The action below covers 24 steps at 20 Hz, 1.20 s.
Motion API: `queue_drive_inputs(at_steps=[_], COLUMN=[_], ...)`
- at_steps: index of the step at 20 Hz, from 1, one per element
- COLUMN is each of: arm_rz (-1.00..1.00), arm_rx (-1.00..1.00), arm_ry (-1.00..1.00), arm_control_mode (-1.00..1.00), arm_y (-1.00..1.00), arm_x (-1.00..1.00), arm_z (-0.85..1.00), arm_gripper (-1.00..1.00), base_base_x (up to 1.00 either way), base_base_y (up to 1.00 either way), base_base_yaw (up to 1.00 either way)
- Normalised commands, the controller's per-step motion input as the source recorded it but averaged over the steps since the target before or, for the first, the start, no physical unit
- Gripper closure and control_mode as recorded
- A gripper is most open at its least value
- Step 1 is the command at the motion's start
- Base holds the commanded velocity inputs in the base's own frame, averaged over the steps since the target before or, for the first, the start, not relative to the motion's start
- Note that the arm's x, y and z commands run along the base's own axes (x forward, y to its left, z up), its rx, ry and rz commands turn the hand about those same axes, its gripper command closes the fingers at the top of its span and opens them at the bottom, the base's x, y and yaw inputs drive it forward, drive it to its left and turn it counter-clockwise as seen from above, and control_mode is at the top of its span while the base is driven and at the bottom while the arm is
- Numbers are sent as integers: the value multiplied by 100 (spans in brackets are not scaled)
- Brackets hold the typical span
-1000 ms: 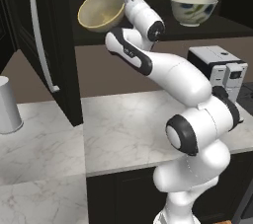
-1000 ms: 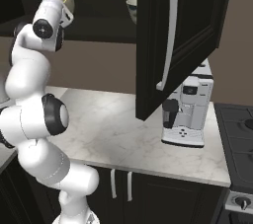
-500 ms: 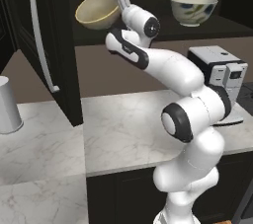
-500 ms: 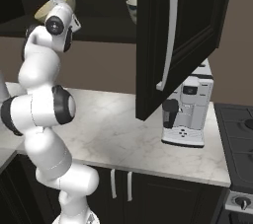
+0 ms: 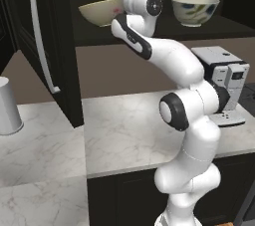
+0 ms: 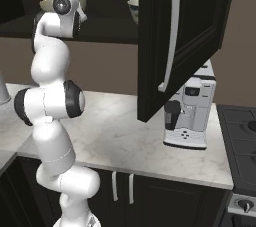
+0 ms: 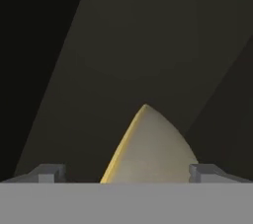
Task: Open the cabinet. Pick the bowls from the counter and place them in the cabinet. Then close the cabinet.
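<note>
Jaws spread wide, my gripper (image 7: 126, 176) straddling the tan bowl (image 5: 99, 12) at the cabinet (image 6: 185, 36) shelf's left end; white bowl (image 5: 194, 10) toward its right end, doors open.

Two base cameras look forward and down from behind the arm's left and right, sharing the marble surface (image 5: 124, 135) and open cabinet (image 6: 185, 36), while the hand camera sits close inside the cabinet.

Two bowls (image 5: 195, 10) inside cabinet (image 6: 185, 41)
</note>
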Motion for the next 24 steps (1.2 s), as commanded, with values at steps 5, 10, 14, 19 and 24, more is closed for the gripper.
queue_drive_inputs(at_steps=[5, 10, 14, 19, 24], arm_rz=[0, 0, 0, -11, -16], arm_rx=[0, 1, 7, 15, 14], arm_ry=[-9, -13, -7, 18, 33], arm_control_mode=[-100, -100, -100, -100, -100], arm_y=[7, -1, -12, -24, -23], arm_x=[-73, -100, -100, -100, -100], arm_z=[37, 17, 24, 47, 53], arm_gripper=[-100, -100, -100, -100, -100], base_base_x=[0, 0, 0, 0, 0], base_base_y=[0, 0, 0, 0, 0], base_base_yaw=[0, 0, 0, 0, 0])
